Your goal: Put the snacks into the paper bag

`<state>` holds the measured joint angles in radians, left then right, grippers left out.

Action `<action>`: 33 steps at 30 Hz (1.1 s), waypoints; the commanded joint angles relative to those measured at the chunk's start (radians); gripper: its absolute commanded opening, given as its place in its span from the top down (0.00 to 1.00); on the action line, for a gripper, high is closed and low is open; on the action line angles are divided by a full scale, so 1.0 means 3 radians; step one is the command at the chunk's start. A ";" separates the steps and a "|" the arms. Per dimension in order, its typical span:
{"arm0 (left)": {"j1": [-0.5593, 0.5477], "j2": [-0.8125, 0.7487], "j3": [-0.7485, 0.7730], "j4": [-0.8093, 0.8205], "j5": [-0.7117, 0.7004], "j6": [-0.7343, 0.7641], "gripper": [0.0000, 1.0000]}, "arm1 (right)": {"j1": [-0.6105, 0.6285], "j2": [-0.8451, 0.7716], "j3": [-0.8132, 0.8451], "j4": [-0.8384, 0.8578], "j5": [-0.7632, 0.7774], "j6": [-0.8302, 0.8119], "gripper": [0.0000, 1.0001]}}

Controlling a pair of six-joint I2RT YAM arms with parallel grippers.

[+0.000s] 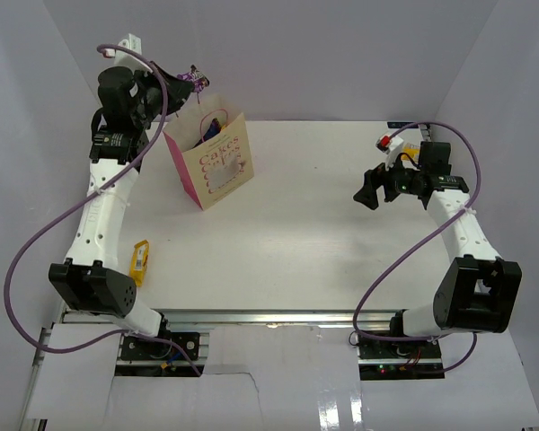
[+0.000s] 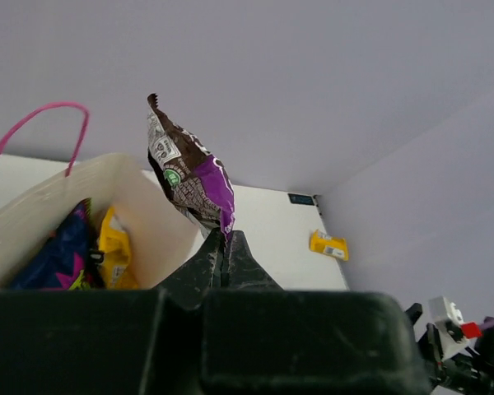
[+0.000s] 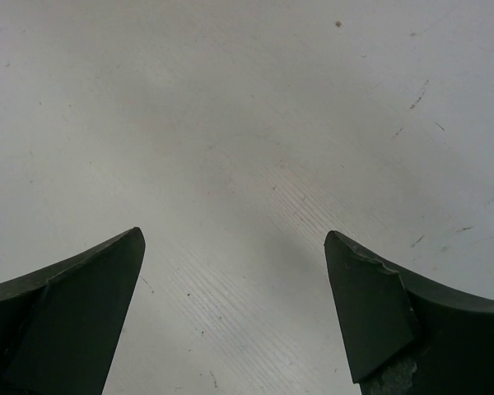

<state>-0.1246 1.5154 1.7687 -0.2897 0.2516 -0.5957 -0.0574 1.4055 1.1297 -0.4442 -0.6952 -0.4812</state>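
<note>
- Step: left gripper [image 2: 225, 247] pinches brown bar [image 2: 189, 177] by its lower end, raised by the mouth of the bag [image 1: 217, 166]; whether it is over the opening, cannot tell
- Next: likely centre bar over opening, lower, let go; pink handle [image 2: 33, 132] and bag wall stand close and could snag
- In the bag: cookie bag [image 2: 58, 263]; inner yellow bar [image 2: 115, 251]
- Not yet bagged: near yellow bar [image 1: 141, 260] beside left arm; far yellow bar [image 2: 328, 244] by right arm
- Right gripper [image 3: 235, 288] spread, empty, over bare table [image 3: 247, 123]
</note>
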 commanded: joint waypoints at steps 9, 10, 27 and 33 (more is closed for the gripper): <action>0.0246 0.0225 -0.0133 -0.0369 0.0251 0.0012 0.85 | -0.0008 0.0009 -0.0059 0.0105 -0.0075 -0.0012 0.04; 0.0282 0.0261 -0.0148 -0.0379 0.0261 0.0007 0.58 | -0.0008 0.0014 -0.0054 0.0100 -0.0081 -0.0012 0.04; 0.0410 -0.1135 -0.1876 -0.1840 -0.2490 -0.1341 0.30 | -0.0008 0.0070 -0.0181 0.0110 -0.0030 0.0024 0.04; 0.0594 -0.0803 -0.2361 -0.2286 -0.2689 -0.1344 0.12 | -0.0008 0.0132 -0.0212 0.0115 -0.0045 0.0009 0.04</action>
<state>0.0509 1.2293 1.1305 -0.8532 -0.4458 -0.9527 -0.0578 1.4353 1.0809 -0.4370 -0.6987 -0.4786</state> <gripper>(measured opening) 0.868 0.958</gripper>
